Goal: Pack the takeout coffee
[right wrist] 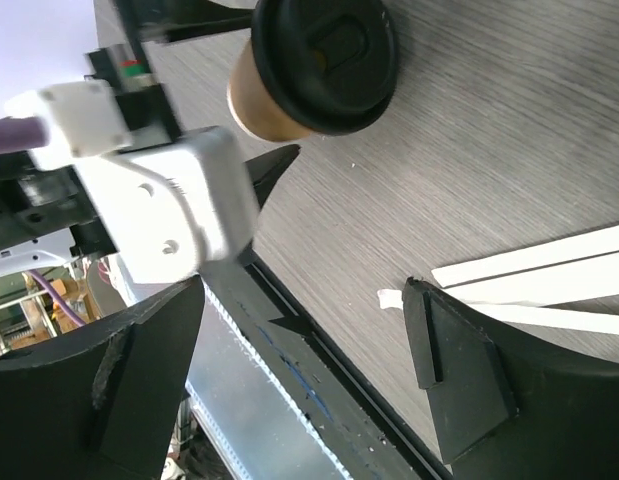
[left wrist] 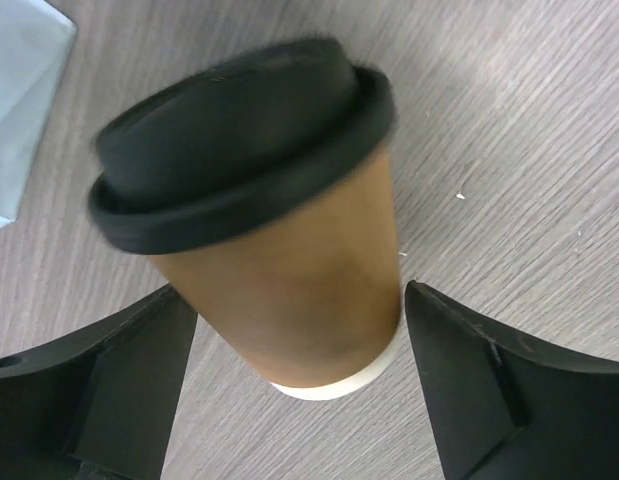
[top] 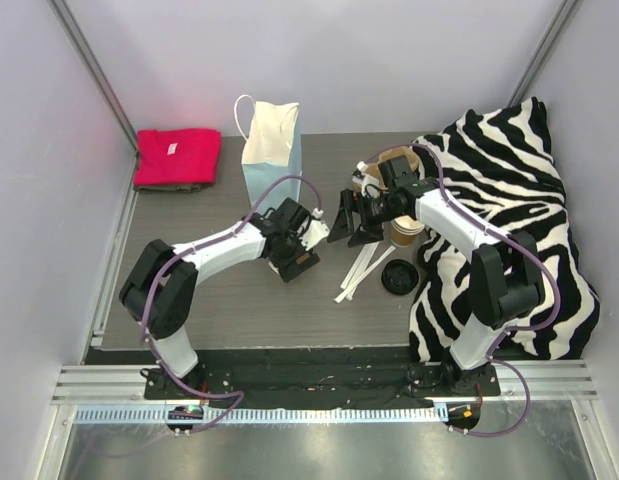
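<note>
Coffee cup, lid blurred, between spread left fingers; right fingers equally spread over table.

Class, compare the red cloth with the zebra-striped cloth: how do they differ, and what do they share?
The red cloth is one plain colour; the zebra-striped cloth is black and white stripes. The red cloth is small and neatly folded; the zebra-striped cloth is far larger and rumpled. The red cloth lies at the far left; the zebra-striped cloth fills the right side. Both are soft fabric.
</note>
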Controlling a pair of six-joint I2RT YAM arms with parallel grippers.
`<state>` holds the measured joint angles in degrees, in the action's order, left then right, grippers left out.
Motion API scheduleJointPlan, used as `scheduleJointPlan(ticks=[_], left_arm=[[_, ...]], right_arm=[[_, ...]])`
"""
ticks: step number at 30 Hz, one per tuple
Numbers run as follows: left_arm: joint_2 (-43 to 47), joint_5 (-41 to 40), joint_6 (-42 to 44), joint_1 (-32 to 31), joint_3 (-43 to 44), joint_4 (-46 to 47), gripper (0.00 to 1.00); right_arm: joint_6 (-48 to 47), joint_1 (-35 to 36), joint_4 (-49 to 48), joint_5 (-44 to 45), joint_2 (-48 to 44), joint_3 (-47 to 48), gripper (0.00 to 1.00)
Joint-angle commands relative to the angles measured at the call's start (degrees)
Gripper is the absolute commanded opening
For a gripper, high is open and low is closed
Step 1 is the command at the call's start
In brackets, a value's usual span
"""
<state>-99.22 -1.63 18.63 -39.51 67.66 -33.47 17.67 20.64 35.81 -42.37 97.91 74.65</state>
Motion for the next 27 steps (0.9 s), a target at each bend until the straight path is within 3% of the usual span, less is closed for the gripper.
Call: scheduleJointPlan(ticks=[1, 3, 8, 9, 10, 16, 19, 24, 26, 27], left_arm=[[0.69, -1.36, 1.14, -0.84, -3.39, 4.64, 0.85], [2.62, -2.06, 1.06, -0.75, -5.16, 7.0, 0.79], [13.85, -1.11, -0.79, -0.75, -12.54, 13.25, 0.47], [19.45, -0.4, -0.88, -0.75, -13.86, 15.78, 0.38], [22.11, 0.04, -1.05, -0.75, -16.48, 17.11, 0.35], [44.17, 12.34, 1.92, -1.01, -28.08, 28.36, 0.38], [50.33, 13.15, 6.83, -2.32, -32.4, 33.12, 0.39], [51.58, 10.85, 12.65, -3.38, -32.94, 36.46, 0.36], [51.84, 10.59, 14.84, -3.56, -33.9, 39.26, 0.35], [51.93, 10.59, 15.46, -3.91, -34.26, 39.88, 0.35]], right_arm=[[-1.06, -0.17, 0.4, -1.84, -3.25, 0.76, 0.9], [-1.15, -0.25, 0.4, -2.19, -3.25, 0.76, 0.9], [-1.41, -0.6, 0.75, -4.03, -3.86, 1.63, 0.9], [-1.5, -0.78, 0.66, -4.47, -3.95, 2.25, 0.9], [-1.5, -0.78, 0.66, -5.35, -4.21, 2.6, 0.9], [-3.34, -0.78, -1.7, -11.24, -8.43, 6.12, 0.93], [-3.69, -0.78, -5.4, -12.56, -12.55, 6.91, 0.99], [-9.75, 0.97, -2.18, -13.09, -15.99, 12.7, 1.0], [-14.22, 3.51, 1.61, -7.06, -15.99, 16.64, 1.0], [-19.73, 8.05, 5.98, -3.89, -15.82, 17.88, 1.0]])
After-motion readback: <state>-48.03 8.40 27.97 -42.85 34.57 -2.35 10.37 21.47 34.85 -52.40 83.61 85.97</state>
